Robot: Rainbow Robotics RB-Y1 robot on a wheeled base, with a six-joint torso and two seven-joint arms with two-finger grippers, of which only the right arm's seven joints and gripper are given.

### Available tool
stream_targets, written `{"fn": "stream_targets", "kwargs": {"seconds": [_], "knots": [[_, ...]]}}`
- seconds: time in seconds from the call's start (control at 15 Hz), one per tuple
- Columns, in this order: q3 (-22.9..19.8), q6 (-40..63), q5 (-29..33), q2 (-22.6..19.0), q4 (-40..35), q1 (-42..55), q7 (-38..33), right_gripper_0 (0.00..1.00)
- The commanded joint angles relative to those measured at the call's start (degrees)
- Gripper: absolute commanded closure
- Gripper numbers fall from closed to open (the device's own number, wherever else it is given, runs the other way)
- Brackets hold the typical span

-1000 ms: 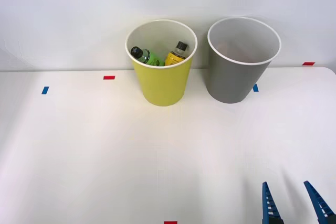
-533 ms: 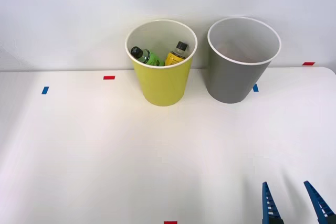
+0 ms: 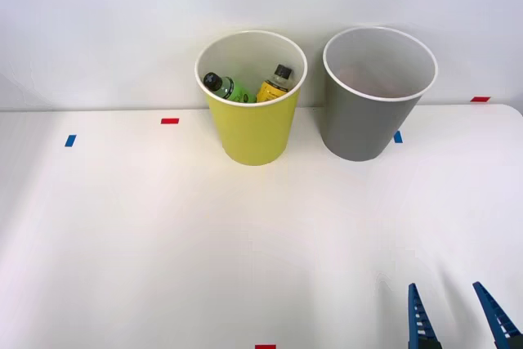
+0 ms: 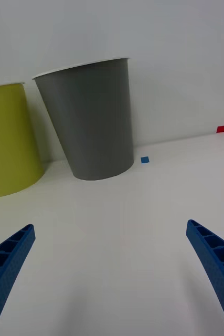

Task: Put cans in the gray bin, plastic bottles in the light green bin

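Right pincer (image 3: 458,316): you see it at the near edge of the table (image 3: 147,234), its two blue ribbed fingers (image 3: 421,316) spread wide apart and pointing away from the robot, released, with nothing between them; in the wrist view the pincer (image 4: 112,273) shows one finger at each lower corner.
Pincer height: the fingertips are well clear of the tabletop.
Gray bin (image 3: 374,91): it stands upright well ahead of your pincer, slightly to its left, on the far part of the table; in the wrist view the gray bin (image 4: 91,118) sits just left of the pincer's line.
Light green bin (image 3: 252,96): upright, well ahead and farther to the pincer's left, just beside the gray bin but not touching it.
Green bottle (image 3: 225,87): inside the light green bin, black cap up, leaning.
Yellow-orange bottle (image 3: 274,85): inside the same bin, beside the green bottle.
Gray bin's contents: you see only pale inner wall; its bottom is hidden.
Path ahead of the pincer: bare white tabletop up to the bins.
Tape marks: a small blue mark (image 3: 398,137) by the gray bin's base; a red mark (image 3: 480,99) far ahead to the pincer's right.
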Motion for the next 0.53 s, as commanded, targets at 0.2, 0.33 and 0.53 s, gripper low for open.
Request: {"fn": "stream_targets", "kwargs": {"seconds": [0.2,0.33,0.53], "knots": [[0.0,0.0,0.0,0.0,0.0,0.0,0.0,0.0],[0.0,0.0,0.0,0.0,0.0,0.0,0.0,0.0],[0.0,0.0,0.0,0.0,0.0,0.0,0.0,0.0]]}}
